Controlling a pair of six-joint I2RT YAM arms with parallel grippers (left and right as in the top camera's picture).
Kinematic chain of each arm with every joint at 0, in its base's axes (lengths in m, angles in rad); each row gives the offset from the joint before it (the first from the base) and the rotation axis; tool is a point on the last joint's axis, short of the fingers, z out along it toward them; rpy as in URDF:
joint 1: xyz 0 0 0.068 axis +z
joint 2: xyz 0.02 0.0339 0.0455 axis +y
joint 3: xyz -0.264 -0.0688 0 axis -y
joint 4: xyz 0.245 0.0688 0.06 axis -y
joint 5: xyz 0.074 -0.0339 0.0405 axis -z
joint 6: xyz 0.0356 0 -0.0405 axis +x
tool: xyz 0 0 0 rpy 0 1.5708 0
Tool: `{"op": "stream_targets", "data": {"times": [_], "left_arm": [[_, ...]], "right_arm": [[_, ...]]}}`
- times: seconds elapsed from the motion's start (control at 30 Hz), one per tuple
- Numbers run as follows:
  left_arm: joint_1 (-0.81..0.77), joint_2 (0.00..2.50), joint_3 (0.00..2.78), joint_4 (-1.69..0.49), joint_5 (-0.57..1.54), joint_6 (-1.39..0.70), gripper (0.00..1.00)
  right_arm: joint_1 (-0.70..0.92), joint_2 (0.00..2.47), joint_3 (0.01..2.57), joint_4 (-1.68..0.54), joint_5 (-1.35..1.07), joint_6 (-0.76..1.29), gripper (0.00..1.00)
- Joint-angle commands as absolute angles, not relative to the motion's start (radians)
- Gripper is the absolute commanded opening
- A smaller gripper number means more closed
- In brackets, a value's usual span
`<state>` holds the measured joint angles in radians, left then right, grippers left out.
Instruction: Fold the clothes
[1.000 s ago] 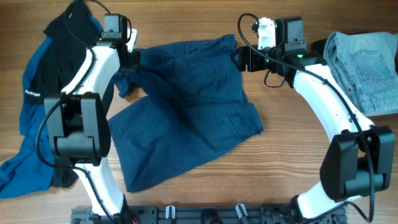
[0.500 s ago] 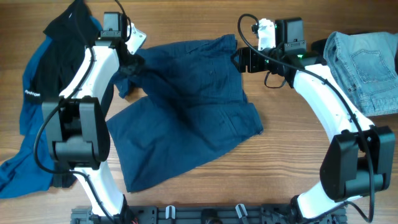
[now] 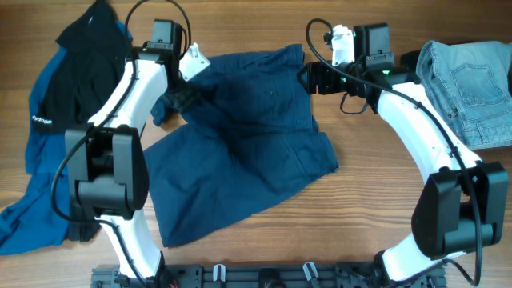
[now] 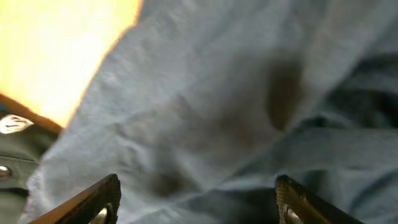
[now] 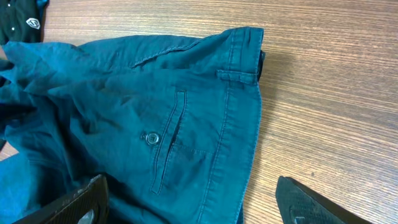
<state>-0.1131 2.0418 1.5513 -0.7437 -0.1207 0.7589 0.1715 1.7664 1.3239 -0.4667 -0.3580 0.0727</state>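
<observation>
A black and royal-blue jacket (image 3: pixel 48 120) with a small white logo lies crumpled along the left edge of the wooden table (image 3: pixel 368 208). Just right of it, the left gripper (image 4: pixel 196 202) sits low over the far-left corner of the dark navy shorts (image 3: pixel 240 136). Its fingers stand wide apart with nothing pinched between them, and blurred blue cloth fills the wrist view close beneath.

The shorts are spread across the middle of the table. Their waistband lies along the right side, and the wide legs run toward the left, rumpled at the far left.

The right gripper (image 5: pixel 194 205) hovers at the far-right corner of the waistband, also spread wide and holding nothing. Its wrist view shows a buttoned welt pocket (image 5: pixel 165 140) and a belt loop (image 5: pixel 237 74). Light-blue denim jeans (image 3: pixel 468 88) lie at the far right, apart from the shorts.
</observation>
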Motion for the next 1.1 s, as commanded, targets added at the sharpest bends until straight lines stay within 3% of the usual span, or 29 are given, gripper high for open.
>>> {"op": "stream_targets", "data": {"times": [0.0,0.2,0.27,0.33,0.4,0.47,0.57,0.67,0.77,0.97,1.07], "left_arm": [[-0.083,2.022,1.552,-0.702,-0.105,0.778,0.79],[-0.074,2.078,1.552,-0.654,-0.105,0.778,0.75],[-0.074,2.091,1.551,-0.619,-0.106,0.777,0.55],[-0.075,2.091,1.551,-0.594,-0.105,0.766,0.25],[-0.075,2.091,1.552,-0.59,-0.105,0.747,0.11],[-0.075,2.091,1.551,-0.604,-0.101,0.734,0.04],[-0.074,2.091,1.552,-0.543,-0.118,0.719,0.04],[-0.076,2.091,1.552,-0.288,-0.27,0.593,0.04],[-0.076,2.091,1.552,-0.131,-0.257,0.563,0.04],[-0.069,2.136,1.552,-0.074,-0.214,0.453,0.05],[-0.071,2.143,1.552,-0.224,-0.216,0.3,0.53]], "right_arm": [[0.174,1.777,1.335,-0.468,-0.355,0.055,0.86],[0.174,1.777,1.335,-0.465,-0.355,0.055,0.86],[0.174,1.777,1.335,-0.464,-0.355,0.054,0.86],[0.174,1.777,1.335,-0.465,-0.354,0.054,0.86],[0.174,1.777,1.335,-0.464,-0.354,0.054,0.86],[0.174,1.777,1.335,-0.464,-0.354,0.054,0.86],[0.174,1.777,1.335,-0.464,-0.354,0.053,0.86],[0.174,1.777,1.335,-0.46,-0.353,0.054,0.86],[0.174,1.777,1.335,-0.46,-0.336,0.055,0.86],[0.174,1.779,1.333,-0.389,-0.331,0.052,0.86],[0.173,1.798,1.333,-0.28,-0.29,0.05,0.91]]}}
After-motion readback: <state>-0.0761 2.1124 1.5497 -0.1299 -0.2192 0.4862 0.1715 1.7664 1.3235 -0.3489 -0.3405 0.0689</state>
